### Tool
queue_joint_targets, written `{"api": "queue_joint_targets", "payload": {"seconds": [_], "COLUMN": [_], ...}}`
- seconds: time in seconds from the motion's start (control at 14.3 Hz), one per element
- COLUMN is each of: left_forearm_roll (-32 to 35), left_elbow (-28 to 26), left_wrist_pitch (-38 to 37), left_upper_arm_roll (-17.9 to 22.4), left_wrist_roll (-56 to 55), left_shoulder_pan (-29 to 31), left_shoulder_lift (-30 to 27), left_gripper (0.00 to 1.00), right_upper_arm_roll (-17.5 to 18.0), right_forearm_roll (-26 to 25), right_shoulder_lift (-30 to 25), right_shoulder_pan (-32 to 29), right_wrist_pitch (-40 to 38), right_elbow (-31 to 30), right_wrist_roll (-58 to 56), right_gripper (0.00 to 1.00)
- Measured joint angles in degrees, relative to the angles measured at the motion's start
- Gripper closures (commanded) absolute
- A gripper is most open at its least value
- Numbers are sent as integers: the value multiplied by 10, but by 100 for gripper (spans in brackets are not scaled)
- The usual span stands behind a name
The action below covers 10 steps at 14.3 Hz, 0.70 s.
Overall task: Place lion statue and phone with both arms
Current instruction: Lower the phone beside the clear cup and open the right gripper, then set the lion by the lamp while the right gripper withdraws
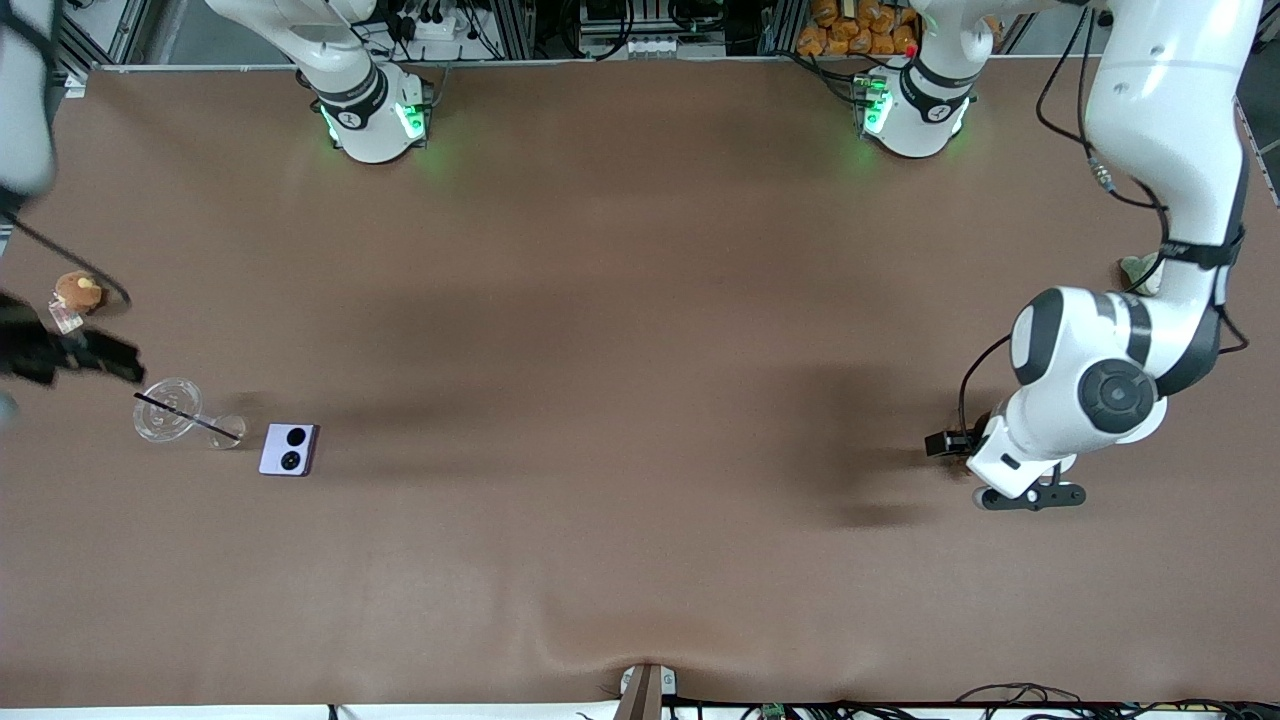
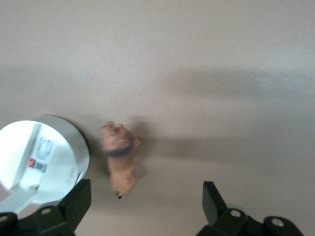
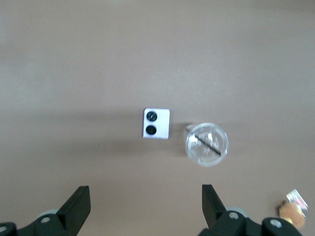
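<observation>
One lion statue (image 2: 119, 160) under released left gripper (image 2: 146, 205), one phone (image 1: 289, 449), right gripper (image 3: 146, 205) released

The right gripper (image 3: 145, 209) hangs high over the table (image 3: 74, 59) with fingers spread wide. The phone (image 3: 156, 124) lies flat, just beside a clear glass (image 3: 207, 144) with a dark straw

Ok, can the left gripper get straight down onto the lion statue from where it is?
Probably yes. The left gripper hangs open above the lion statue, which lies free on the table. A white round object sits close beside it and might crowd one finger.
</observation>
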Motion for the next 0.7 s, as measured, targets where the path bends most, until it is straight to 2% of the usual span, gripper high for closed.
{"api": "queue_joint_targets", "payload": {"seconds": [0.14,0.35,0.49,0.7], "left_forearm_roll": [0,0,0,-15], "left_elbow": [1,11,43,118], "left_wrist_pitch": [-16,-77,-159,-265], "left_upper_arm_roll": [-4,-21,-37,-53], "left_wrist_roll": [5,13,13,13], "left_shoulder_pan": [0,-1,-1,0], "left_shoulder_lift": [-39,-96,-118,-134], "left_gripper": [0,0,0,0], "right_upper_arm_roll": [0,-17,-44,-50], "right_forearm_roll": [4,45,56,57], "right_shoulder_lift": [-60,-130,-143,-143], "right_shoulder_pan": [7,12,24,27], "right_wrist_pitch": [-38,-49,-48,-54], "right_elbow": [-23,-83,-98,-104], "right_wrist_roll": [28,57,57,73], "right_gripper": [0,0,0,0]}}
